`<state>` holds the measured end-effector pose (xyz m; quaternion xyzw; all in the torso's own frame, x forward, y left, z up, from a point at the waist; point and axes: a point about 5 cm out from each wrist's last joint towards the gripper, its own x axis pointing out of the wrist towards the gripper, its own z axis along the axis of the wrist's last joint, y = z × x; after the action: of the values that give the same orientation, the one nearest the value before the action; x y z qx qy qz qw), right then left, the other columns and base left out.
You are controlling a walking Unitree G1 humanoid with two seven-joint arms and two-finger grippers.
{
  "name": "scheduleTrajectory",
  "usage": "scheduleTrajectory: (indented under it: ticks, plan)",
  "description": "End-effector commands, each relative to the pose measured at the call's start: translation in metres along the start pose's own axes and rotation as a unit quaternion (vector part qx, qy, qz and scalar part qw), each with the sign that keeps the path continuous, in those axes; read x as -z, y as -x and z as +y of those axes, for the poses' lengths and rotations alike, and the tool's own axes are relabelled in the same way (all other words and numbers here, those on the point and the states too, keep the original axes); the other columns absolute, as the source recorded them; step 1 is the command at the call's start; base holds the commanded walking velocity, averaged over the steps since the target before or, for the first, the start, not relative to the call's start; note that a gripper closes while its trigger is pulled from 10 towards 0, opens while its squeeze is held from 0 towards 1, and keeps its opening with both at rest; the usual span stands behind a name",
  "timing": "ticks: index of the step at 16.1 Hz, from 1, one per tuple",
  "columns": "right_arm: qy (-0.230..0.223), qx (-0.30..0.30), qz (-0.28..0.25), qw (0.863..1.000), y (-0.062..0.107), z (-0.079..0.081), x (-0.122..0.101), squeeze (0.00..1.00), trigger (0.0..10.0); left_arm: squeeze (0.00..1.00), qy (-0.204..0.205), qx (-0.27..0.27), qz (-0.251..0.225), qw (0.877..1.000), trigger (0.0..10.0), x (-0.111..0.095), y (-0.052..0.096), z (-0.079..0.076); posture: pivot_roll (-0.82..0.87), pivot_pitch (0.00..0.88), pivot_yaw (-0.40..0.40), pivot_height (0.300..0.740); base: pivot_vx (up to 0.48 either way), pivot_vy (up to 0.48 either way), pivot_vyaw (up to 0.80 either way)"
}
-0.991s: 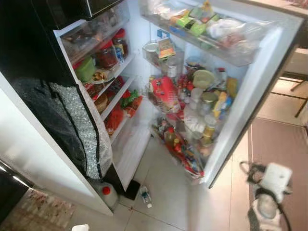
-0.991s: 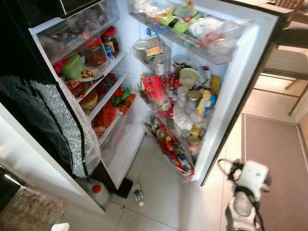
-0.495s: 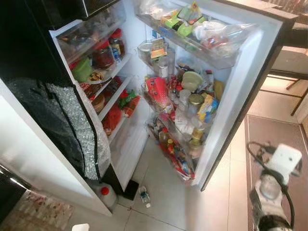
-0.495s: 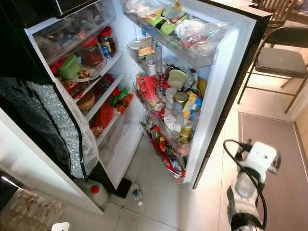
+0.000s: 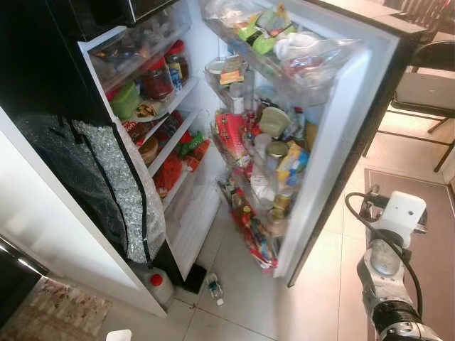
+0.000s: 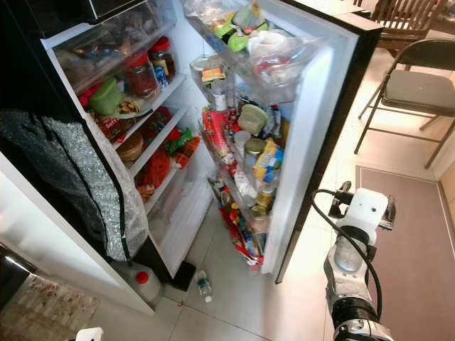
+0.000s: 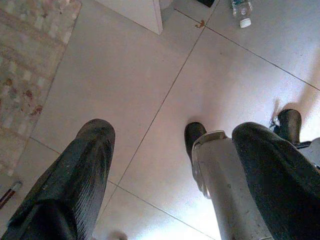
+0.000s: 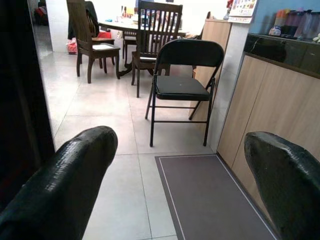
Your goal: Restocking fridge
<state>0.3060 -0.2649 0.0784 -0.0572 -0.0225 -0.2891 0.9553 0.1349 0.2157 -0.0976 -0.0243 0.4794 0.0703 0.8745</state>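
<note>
I have the right tool [image 8: 180,165] spread wide and empty beside the fridge door [image 6: 313,135], which stands part open and crammed with jars. To close it well I would press flat on the outer panel. The left tool [image 7: 170,175] hangs wide over the floor [image 7: 150,75].

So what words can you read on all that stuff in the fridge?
None that can be read.
Red packet in the fridge door: print too blurred.
Jars on the shelf: labels too small.
Poster above the wooden cabinet: too small.
</note>
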Motion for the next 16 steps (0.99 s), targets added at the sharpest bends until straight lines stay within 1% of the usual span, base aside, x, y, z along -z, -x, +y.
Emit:
scheduleTrajectory:
  ticks: [1, 3, 5, 6, 7, 10, 13, 16]
  plan:
    - [-0.01, -0.007, -0.004, 1.0, -0.002, 0.005, -0.005, 0.0, 10.0, 0.0, 0.002, -0.001, 0.008, 1.0, 10.0, 0.003, 0.001, 0.002, -0.19, 0.0, 0.056, 0.74, 0.0, 0.0, 0.0]
    - [-0.008, -0.019, -0.005, 1.0, -0.001, 0.009, -0.006, 0.0, 10.0, 0.0, 0.002, -0.001, 0.008, 1.0, 10.0, 0.003, 0.001, 0.002, -0.19, 0.0, 0.056, 0.74, 0.0, 0.0, 0.0]
    - [-0.016, -0.055, -0.004, 0.998, 0.0, 0.02, -0.008, 0.0, 10.0, 0.0, 0.002, -0.002, 0.008, 1.0, 10.0, 0.003, 0.001, 0.002, -0.19, 0.0, 0.055, 0.74, 0.0, 0.0, 0.0]
    - [-0.019, -0.105, -0.016, 0.994, 0.002, 0.035, -0.013, 0.0, 10.0, 0.0, 0.002, -0.002, 0.008, 1.0, 10.0, 0.004, 0.001, 0.002, -0.19, 0.0, 0.055, 0.74, 0.0, 0.0, 0.0]
    - [-0.013, -0.129, -0.027, 0.991, 0.004, 0.043, -0.017, 0.0, 10.0, 0.0, 0.001, -0.002, 0.008, 1.0, 10.0, 0.004, 0.001, 0.002, -0.19, 0.0, 0.053, 0.74, 0.0, 0.0, 0.0]
    - [-0.011, -0.143, -0.032, 0.989, 0.006, 0.049, -0.018, 0.0, 10.0, 0.0, 0.002, -0.001, 0.008, 1.0, 10.0, 0.004, 0.001, 0.002, -0.19, 0.0, 0.049, 0.74, 0.0, 0.0, 0.0]
    - [-0.008, -0.17, -0.041, 0.985, 0.008, 0.054, -0.021, 0.0, 10.0, 0.0, 0.004, -0.001, 0.008, 1.0, 10.0, 0.004, 0.001, 0.001, -0.19, 0.0, 0.046, 0.74, 0.0, 0.0, 0.0]
    - [-0.018, -0.2, -0.046, 0.979, 0.012, 0.063, -0.024, 0.0, 10.0, 0.0, 0.004, -0.001, 0.008, 1.0, 10.0, 0.004, 0.001, 0.001, -0.19, 0.0, 0.047, 0.74, 0.0, 0.0, 0.0]
